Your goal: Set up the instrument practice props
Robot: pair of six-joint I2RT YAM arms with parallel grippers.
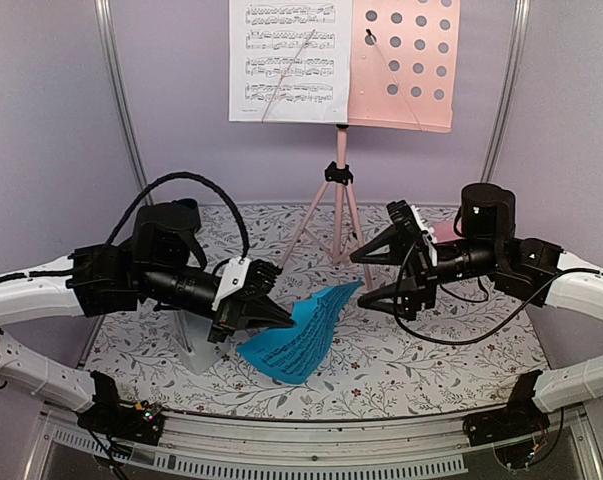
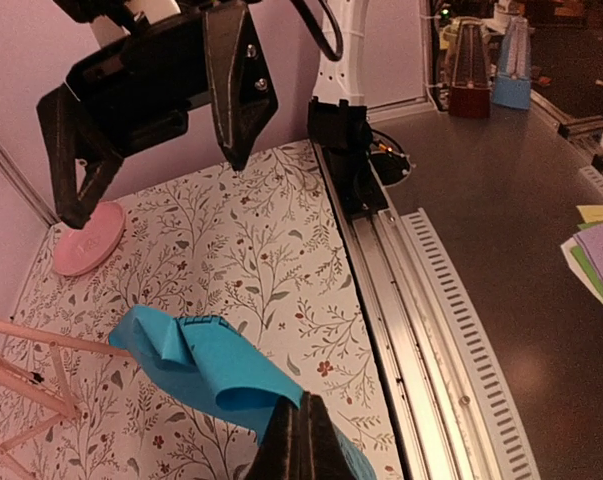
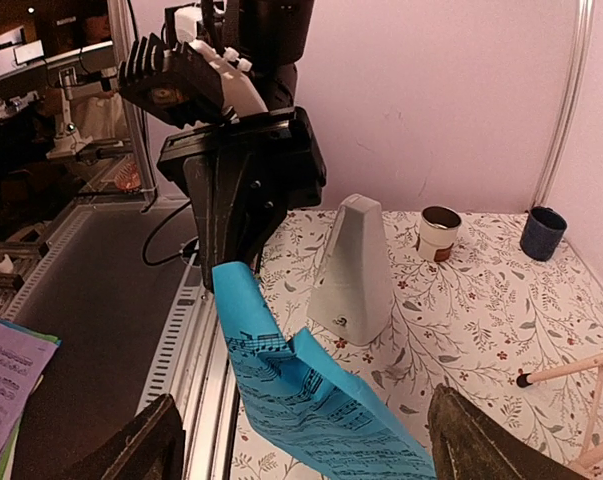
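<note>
The pink music stand (image 1: 401,62) is upright at the back, with the white sheet (image 1: 289,60) on the left half of its hole-punched tray. My left gripper (image 1: 278,318) is shut on one edge of the bright blue sheet (image 1: 303,338), which curls and hangs well above the table. In the left wrist view the closed fingertips (image 2: 303,440) pinch the blue sheet (image 2: 196,360). My right gripper (image 1: 357,279) is open, its fingers on either side of the sheet's far corner without touching it. The white metronome (image 3: 353,272) stands to the left of the blue sheet (image 3: 301,395), half hidden under my left arm.
A dark blue cup (image 3: 541,232) and a small white-and-brown cup (image 3: 439,232) stand by the back wall at the left. A round pink plate (image 2: 89,238) lies at the back right behind my right arm. The stand's tripod legs (image 1: 333,225) spread over the middle back.
</note>
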